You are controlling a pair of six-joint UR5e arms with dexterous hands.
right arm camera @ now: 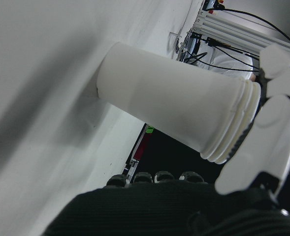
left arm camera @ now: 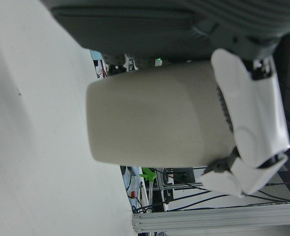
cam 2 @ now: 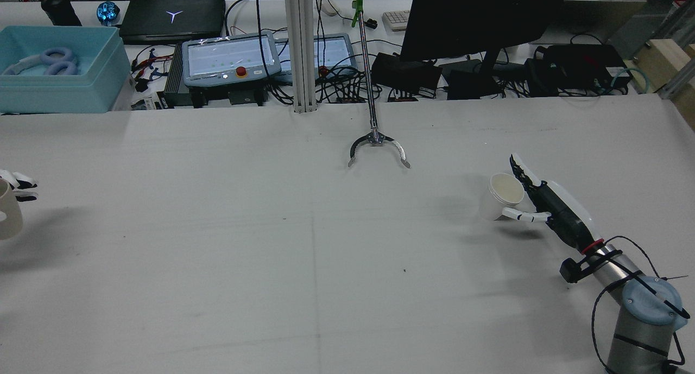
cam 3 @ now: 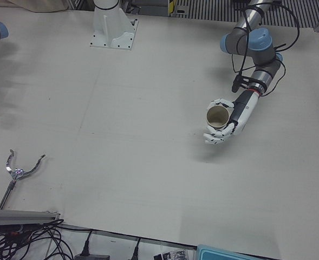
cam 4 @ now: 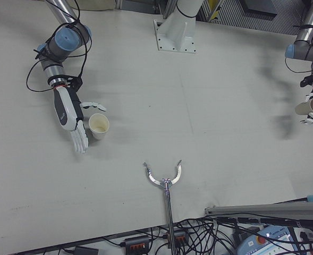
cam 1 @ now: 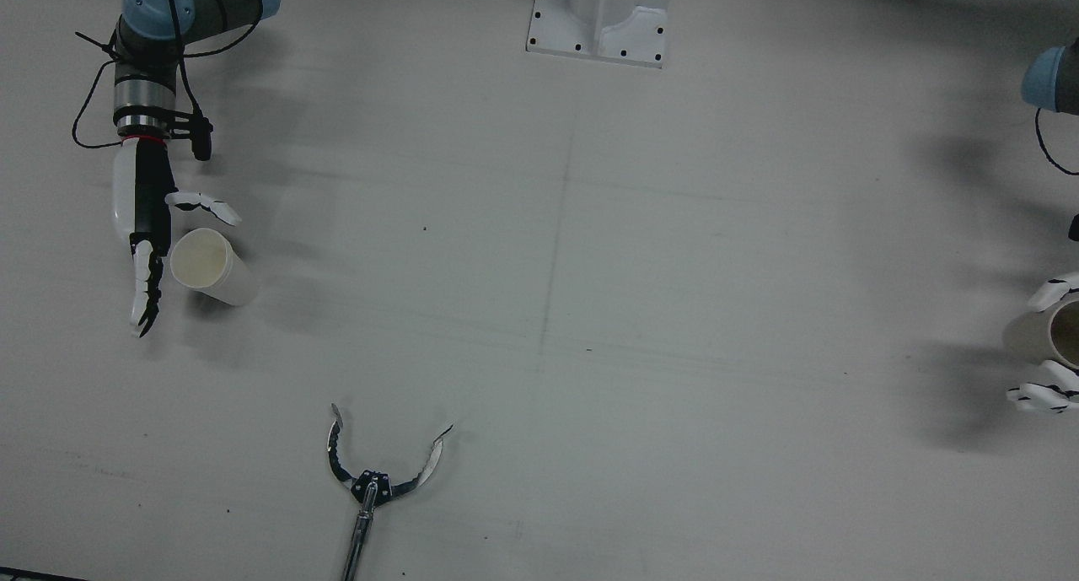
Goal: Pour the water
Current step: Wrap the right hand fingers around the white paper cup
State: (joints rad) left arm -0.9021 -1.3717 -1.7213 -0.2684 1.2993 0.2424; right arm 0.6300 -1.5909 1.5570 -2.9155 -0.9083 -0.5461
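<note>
My left robot hand (cam 3: 222,125) holds its cup (cam 3: 217,115) lifted at three o'clock; right robot hand (cam 1: 150,252), fingers spread, flanks the worktop (cam 1: 590,311) cup (cam 1: 211,266) at nine, apparently ungrasped. Pouring remains.

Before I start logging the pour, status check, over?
Left hand shut on its cup, lifted. Right hand open beside the second cup, which stands on the table. Grabber tool sticks in over the table's edge, clear of both.

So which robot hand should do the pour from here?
The left robot hand, most likely: it already holds its cup lifted off the table. The right robot hand is open beside the other cup, which stands on the table.
</note>
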